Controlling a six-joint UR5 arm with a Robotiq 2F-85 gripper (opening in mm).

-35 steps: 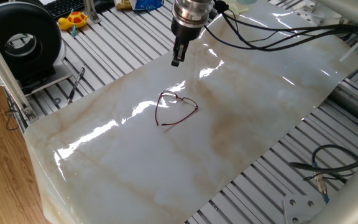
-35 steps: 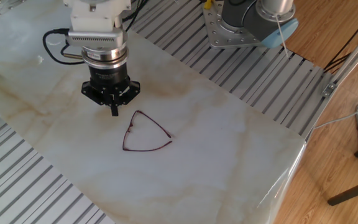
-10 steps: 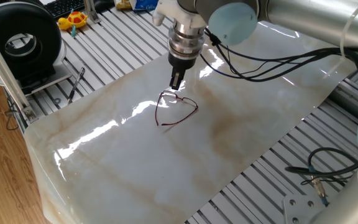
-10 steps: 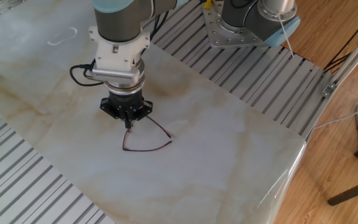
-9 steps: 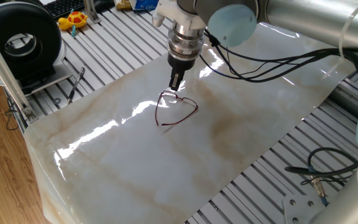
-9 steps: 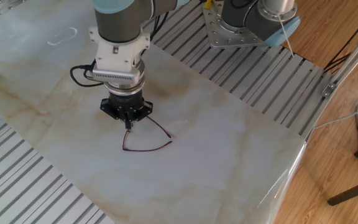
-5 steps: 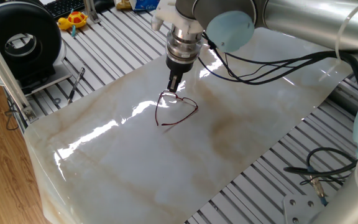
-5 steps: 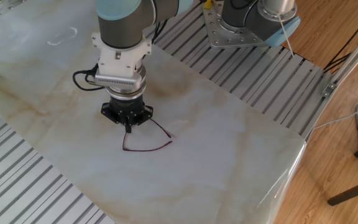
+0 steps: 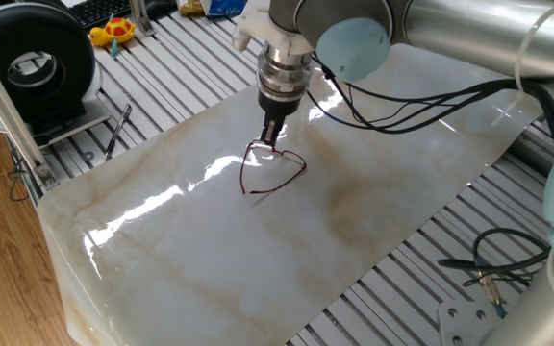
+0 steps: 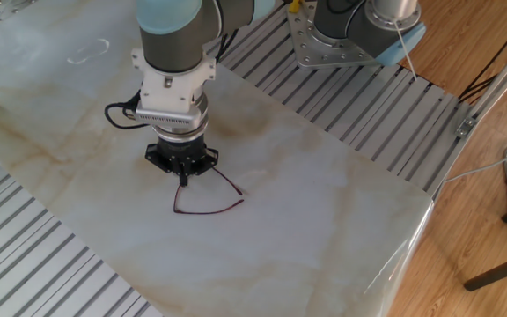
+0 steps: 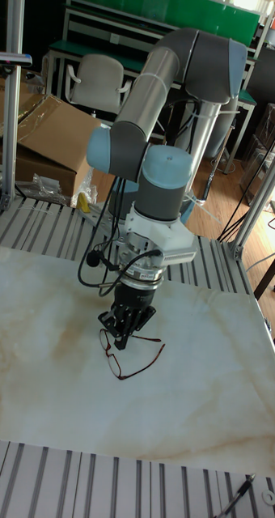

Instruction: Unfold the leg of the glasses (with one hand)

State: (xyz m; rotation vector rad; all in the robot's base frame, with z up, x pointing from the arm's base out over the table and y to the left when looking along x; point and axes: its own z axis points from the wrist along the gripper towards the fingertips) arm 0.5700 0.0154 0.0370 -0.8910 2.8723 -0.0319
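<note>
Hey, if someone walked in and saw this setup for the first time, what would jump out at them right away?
First, the big silver-grey arm reaching down over the middle of the glossy marble-patterned table, its black gripper pointing straight down. Right at its tip lie the small reddish-purple glasses, flat on the table. Off on the slatted edge sit a yellow toy and a black spool.

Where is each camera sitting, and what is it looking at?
One fixed view: high by the table's wooden-floor end, looking down at the glasses and claw, with cabled wrist.
The other fixed view: high on the opposite side, showing the wrist and robot base.
Tall fixed view: lower, facing the whole arm.
All three share the glasses and claw.
</note>
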